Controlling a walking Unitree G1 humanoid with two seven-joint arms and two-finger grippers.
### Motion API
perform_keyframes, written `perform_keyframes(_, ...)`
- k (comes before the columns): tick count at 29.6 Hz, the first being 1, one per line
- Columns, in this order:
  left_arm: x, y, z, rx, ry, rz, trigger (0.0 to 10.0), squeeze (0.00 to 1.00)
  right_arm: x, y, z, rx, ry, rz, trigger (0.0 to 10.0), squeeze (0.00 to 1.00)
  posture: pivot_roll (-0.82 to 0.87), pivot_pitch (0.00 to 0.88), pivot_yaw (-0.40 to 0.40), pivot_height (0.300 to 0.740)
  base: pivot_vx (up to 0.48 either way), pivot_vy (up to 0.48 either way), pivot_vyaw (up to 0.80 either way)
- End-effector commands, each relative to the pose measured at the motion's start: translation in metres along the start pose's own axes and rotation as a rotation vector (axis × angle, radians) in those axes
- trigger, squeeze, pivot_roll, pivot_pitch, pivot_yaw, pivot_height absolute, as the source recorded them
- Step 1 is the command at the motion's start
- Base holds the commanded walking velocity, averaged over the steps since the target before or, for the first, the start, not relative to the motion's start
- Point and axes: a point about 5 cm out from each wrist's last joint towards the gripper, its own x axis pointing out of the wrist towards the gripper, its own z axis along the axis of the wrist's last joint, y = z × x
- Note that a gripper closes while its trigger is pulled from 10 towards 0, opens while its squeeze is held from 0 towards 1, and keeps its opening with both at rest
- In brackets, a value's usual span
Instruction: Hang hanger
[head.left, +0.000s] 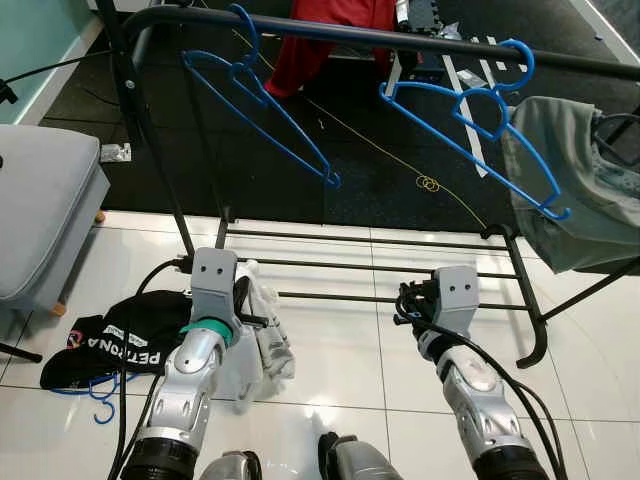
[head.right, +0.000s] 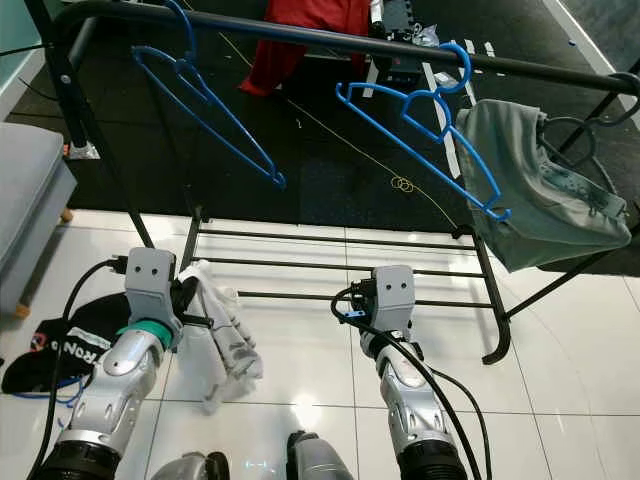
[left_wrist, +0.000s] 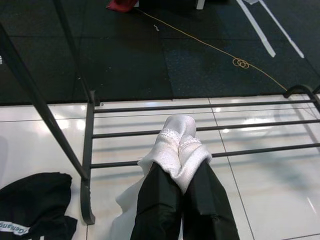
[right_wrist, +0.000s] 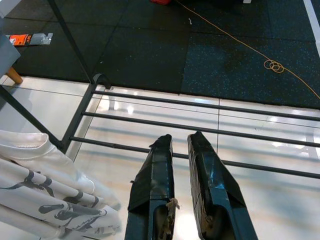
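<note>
A black clothes rack (head.left: 520, 290) stands across the far side of the scene, its top rail (head.left: 400, 38) running left to right and its low shelf bars over the white tile. Two blue hangers are hooked on that rail: an empty hanger (head.left: 262, 105) toward the left and a second empty hanger (head.left: 480, 125) toward the right, just beside a grey-green garment (head.left: 580, 190) draped at the rack's right end. At the far left sits a grey seat (head.left: 40, 215). On the floor near left lies a black shirt (head.left: 110, 345) with another blue hanger (head.left: 100, 398) partly under it.

The left gripper (left_wrist: 181, 145) is clenched on a white printed shirt (head.right: 222, 335), whose cloth bunches over the fingertips and hangs down toward the tile. The right gripper (right_wrist: 181, 145) hovers low in front of the shelf bars, fingers nearly together and grasping nothing.

My judgement: the task stands at an early step, with the garment in hand but no hanger taken. The next move calls for the free right gripper to rise and unhook a hanger from the rail, or to collect the one on the floor
</note>
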Motion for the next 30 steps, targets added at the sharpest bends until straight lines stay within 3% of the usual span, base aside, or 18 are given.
perform_keyframes(1,-0.0026,-0.0028,-0.0028,-0.005,-0.005,-0.022,10.0,0.0,-0.0027,-0.0035,-0.0019,0.006,0.004,-0.012,10.0,0.0,-0.04,0.117,0.002,0.74,0.0,0.0,0.0)
perform_keyframes(21,-0.0025,-0.0042,-0.0013,-0.013,-0.019,-0.035,10.0,0.0,-0.0028,-0.0033,-0.0023,0.008,0.004,-0.006,10.0,0.0,-0.04,0.112,-0.001,0.74,0.273,0.0,0.0)
perform_keyframes(30,-0.0028,-0.0043,-0.002,-0.004,-0.018,-0.026,10.0,0.0,-0.0023,-0.0028,-0.0018,0.009,0.002,-0.003,10.0,0.0,-0.03,0.111,-0.003,0.74,0.0,0.0,0.0)
